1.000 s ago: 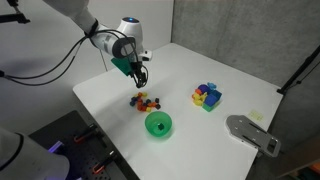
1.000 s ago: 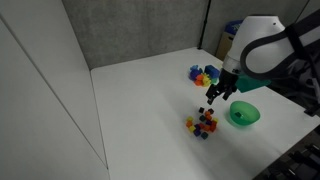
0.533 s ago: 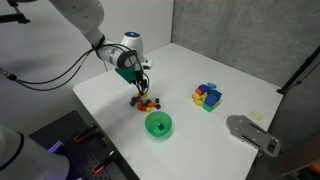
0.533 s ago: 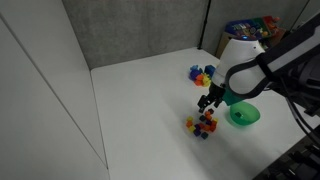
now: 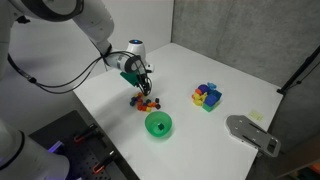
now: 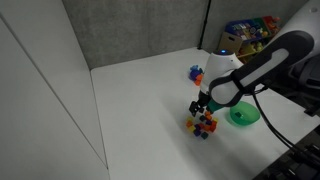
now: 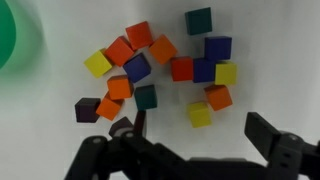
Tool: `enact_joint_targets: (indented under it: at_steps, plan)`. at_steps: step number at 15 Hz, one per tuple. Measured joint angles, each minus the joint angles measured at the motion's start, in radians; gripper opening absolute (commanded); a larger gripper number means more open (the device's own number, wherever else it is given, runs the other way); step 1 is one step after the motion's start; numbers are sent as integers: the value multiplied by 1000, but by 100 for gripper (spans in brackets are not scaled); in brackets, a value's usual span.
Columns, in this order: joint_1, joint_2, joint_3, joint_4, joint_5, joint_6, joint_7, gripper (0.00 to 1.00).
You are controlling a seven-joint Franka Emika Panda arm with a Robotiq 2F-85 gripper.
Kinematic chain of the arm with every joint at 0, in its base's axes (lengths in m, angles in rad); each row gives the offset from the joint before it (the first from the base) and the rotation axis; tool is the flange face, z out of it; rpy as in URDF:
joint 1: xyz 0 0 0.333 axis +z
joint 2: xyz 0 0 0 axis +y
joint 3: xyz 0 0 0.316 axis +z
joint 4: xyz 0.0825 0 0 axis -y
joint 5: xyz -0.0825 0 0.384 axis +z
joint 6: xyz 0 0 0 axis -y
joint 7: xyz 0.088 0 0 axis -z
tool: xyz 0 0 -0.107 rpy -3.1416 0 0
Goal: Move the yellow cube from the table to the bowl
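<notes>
Hovering low over the heap of small cubes, I hold my gripper (image 7: 195, 135) spread wide and empty, one finger at each side of the bottom of the wrist view. Nothing of the task is done yet. No cube is lifted, and the bowl (image 7: 14, 40), far off to the left and ahead of my fingers, holds a dark cube in an exterior view (image 5: 148, 122). What is left, as I judge it, is everything: close on a yellow one, lift it, carry it leftward and let it go.

Counting from left to right in the wrist view, I see one green bowl and then about sixteen cubes on the white table (image 7: 280, 60). Three are yellow. One sits at the heap's left edge (image 7: 98, 64), well ahead of the left-side finger. The yellow cube (image 7: 200, 115) nearest me lies on the table just ahead of the gap between my fingers, just beside an orange cube (image 7: 218, 97). The third yellow (image 7: 226, 73) sits further ahead, against a purple cube (image 7: 204, 70). I also make out roughly five orange, two red, three purple, two dark teal and one very dark cube; some shades are hard to separate.
</notes>
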Motion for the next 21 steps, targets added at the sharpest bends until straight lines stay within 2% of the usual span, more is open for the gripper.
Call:
enact_joint_targets:
  at_steps: [6,18,20,21]
  plan:
    - [44,133,-44,149,0,-75,53,100]
    - [49,270,-45,326,3,-154,175,100]
    - [50,281,-39,339,6,-159,188,74]
    - [50,285,-35,344,7,-159,192,66]
